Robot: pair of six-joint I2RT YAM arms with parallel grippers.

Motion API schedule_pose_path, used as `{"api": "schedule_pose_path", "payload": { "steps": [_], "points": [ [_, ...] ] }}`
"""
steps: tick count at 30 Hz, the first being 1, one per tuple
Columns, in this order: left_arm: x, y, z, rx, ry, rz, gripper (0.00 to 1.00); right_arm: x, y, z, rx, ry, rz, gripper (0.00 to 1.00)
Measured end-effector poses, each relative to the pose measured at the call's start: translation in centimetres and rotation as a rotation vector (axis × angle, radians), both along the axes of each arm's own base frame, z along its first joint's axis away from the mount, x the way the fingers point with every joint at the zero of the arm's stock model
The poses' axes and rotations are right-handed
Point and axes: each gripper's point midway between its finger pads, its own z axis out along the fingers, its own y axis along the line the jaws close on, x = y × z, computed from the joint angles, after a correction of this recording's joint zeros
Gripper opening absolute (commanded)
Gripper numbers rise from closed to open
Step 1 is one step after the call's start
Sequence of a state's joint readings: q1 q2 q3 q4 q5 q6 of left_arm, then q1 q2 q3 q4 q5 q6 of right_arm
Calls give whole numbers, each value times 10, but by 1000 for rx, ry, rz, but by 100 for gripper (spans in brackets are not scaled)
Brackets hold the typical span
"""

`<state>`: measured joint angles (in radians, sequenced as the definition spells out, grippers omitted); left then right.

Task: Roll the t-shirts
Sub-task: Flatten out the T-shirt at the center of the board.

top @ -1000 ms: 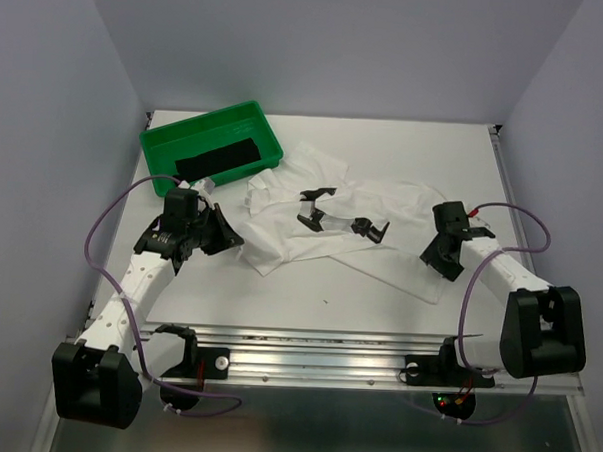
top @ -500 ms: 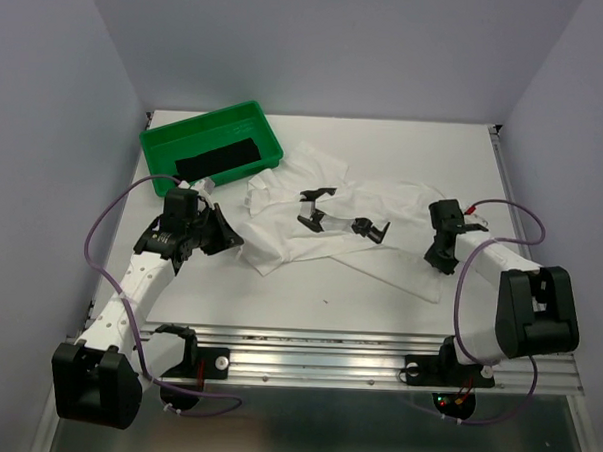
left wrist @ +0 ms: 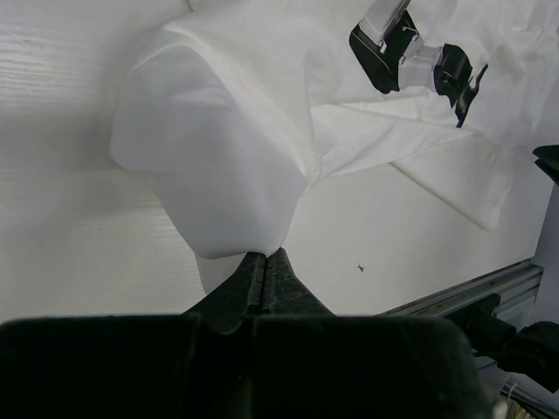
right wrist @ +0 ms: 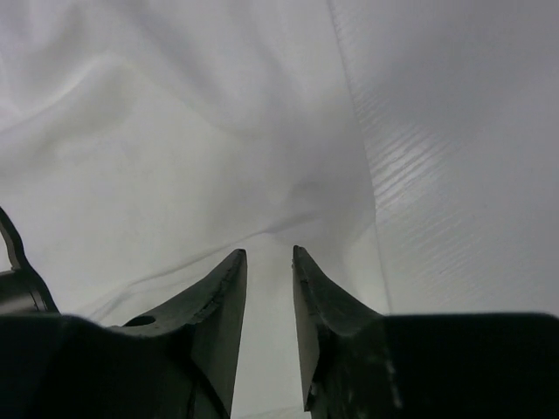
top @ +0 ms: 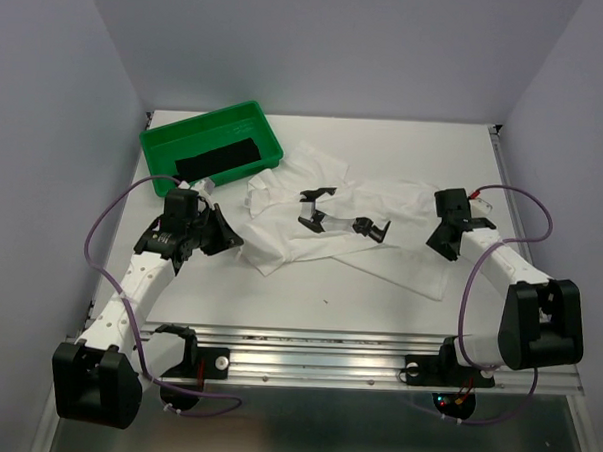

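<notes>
Desk: white and flat, and it carries everything. All positions below are taken from the green tray, which sits at the far left corner.

T-shirt: white and wrinkled. It sprawls from just beside the tray's right end out across the middle of the desk and is wider than the tray. It is not flat. Folds overlap, and I cannot tell whether this is one shirt or several. My guess is that it needs spreading before any rolling starts, so the task looks barely begun.

Green tray: holds a black strip, which lies off the shirt.

Left pincer: on the near side of the tray, at the end of the shirt closest to it. In its wrist view the tips are clenched together, with the shirt's edge apparently caught between them. The cloth rises from there in a tent, which suggests that corner is pinched so it can be drawn taut.

Right pincer: far from the tray, at the shirt's opposite end. The jaws stand released with a narrow gap, poised over the cloth's border where it meets bare desk. It grips nothing and is likely lining up on that hem so both ends can be pulled apart.

Black-and-grey picture of a robot arm: printed on the shirt between the pincers.
</notes>
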<state>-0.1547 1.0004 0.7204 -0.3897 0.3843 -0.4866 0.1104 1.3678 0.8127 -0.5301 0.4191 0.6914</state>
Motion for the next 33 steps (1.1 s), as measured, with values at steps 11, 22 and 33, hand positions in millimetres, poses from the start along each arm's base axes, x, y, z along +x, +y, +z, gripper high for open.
{"api": "schedule_pose_path", "payload": {
  "steps": [11, 22, 33],
  "points": [
    [0, 0, 0, -1, -1, 0, 0, -4, 0, -4, 0, 16, 11, 50],
    [-1, 0, -1, -1, 1, 0, 0, -9, -12, -31, -62, 121, 6, 44],
    [-2, 0, -3, 0, 7, 1, 0, -8, -13, -33, -67, 115, 8, 13]
  ]
}}
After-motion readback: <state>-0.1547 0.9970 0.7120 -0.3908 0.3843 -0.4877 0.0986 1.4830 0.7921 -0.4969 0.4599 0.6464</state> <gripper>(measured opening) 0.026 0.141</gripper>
